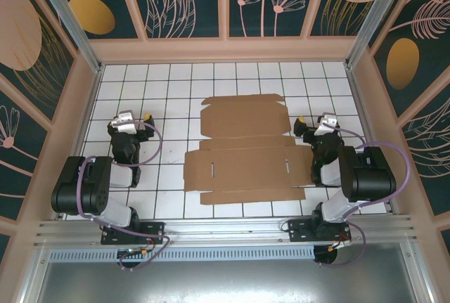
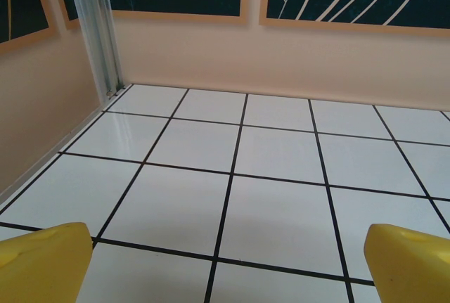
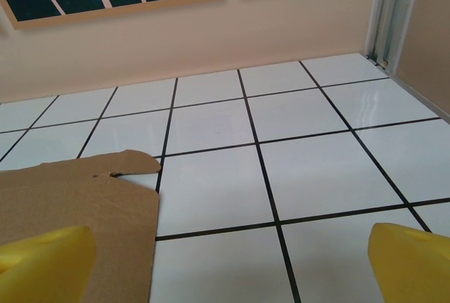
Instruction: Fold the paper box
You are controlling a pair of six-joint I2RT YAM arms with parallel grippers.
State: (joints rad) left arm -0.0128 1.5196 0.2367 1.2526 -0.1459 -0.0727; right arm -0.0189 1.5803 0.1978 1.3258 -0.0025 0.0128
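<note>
White tiles with black grout make up the surface [image 1: 169,204], boxed in by peach walls with dark floral panels [image 1: 186,1]. At its centre lies the paper box [image 1: 246,155], a flat die-cut sheet of brown cardboard not yet folded: a broad panel toward 12 o'clock, a wider slotted panel in the middle, and narrow flaps along the 6 o'clock edge. The left hand [image 1: 133,121] sits at 9 o'clock of the sheet, apart from it, with only bare tile between its spread yellow fingertips in its wrist view [image 2: 225,268]. The right hand [image 1: 315,126] sits at 3 o'clock, just beside the sheet's edge, also released and holding nothing; its wrist view [image 3: 225,268] shows a notched cardboard corner [image 3: 70,197] running under the finger at 8 o'clock. The cardboard looks thin and light, stiff across each panel but ready to hinge at the creases. It will probably skate on the shiny tile if pushed from one side. Lying flat, it offers little lip, so an outer flap edge or corner seems the best hold, with the other hand pinning the middle panel.
</note>
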